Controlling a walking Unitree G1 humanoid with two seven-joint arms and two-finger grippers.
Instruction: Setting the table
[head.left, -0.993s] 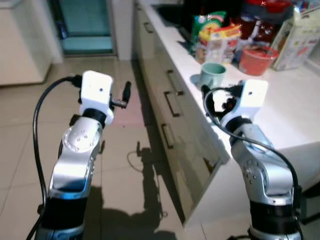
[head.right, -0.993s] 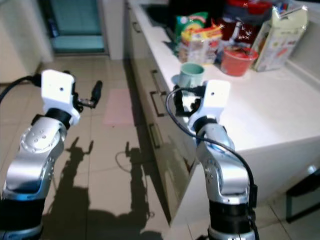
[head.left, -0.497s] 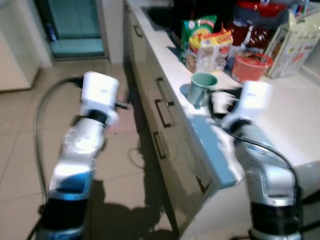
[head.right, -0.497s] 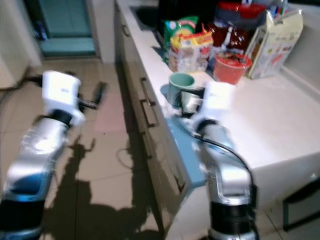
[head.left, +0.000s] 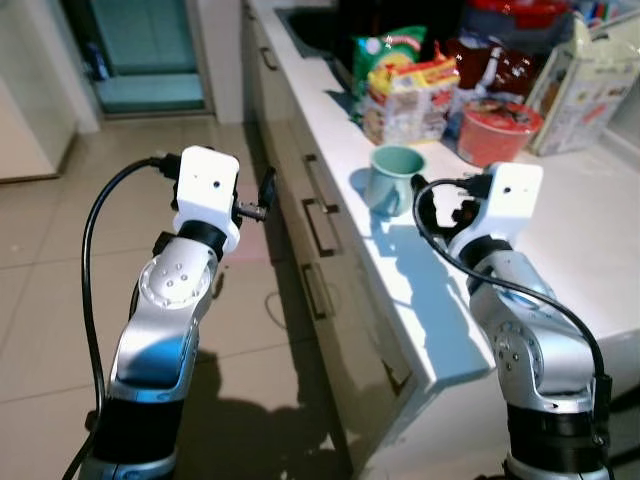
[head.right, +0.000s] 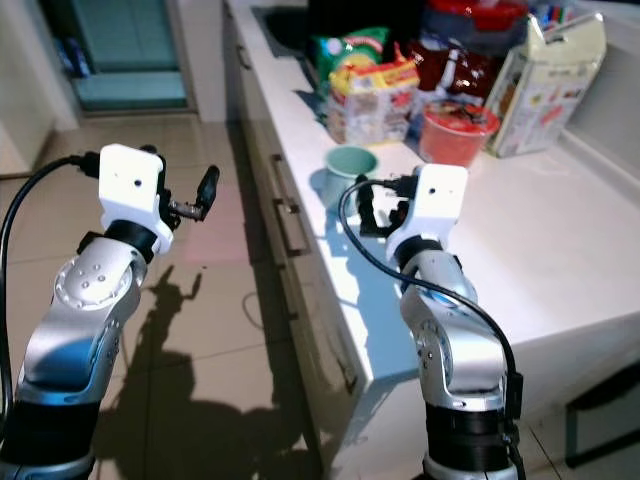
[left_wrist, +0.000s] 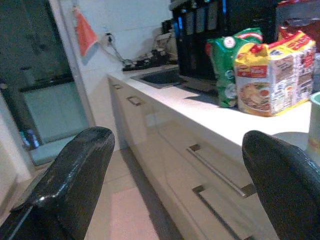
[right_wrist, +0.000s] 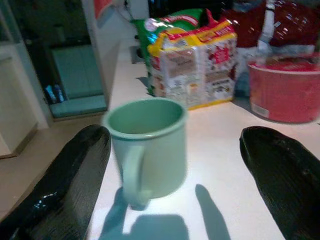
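Right gripper (right_wrist: 172, 150) raised over the white counter (head.left: 600, 230), fingers (right_wrist: 65, 185) spread wide apart, nothing between them. Straight ahead of it, just beyond the fingertips and apart from them: a pale green mug (right_wrist: 147, 145), upright near the counter's front edge, handle turned back toward the gripper. Farther beyond the mug, a yellow noodle multipack (right_wrist: 195, 62) with a green snack bag (head.left: 385, 50) just beside it. Off to that gripper's right, a red bowl (right_wrist: 285, 90), and past it a tall carton (head.left: 590, 70) against the wall.

Left gripper (left_wrist: 175, 165) held out over the tiled floor (head.left: 40, 250), well apart from the mug, fingers (left_wrist: 75, 180) likewise parted and empty. Ahead of it, the cabinet front with its drawer handles (left_wrist: 217, 172) running below the counter, a sink (left_wrist: 160, 77) farther along the countertop, and a glass door (head.left: 145, 45) at the far end of the room.
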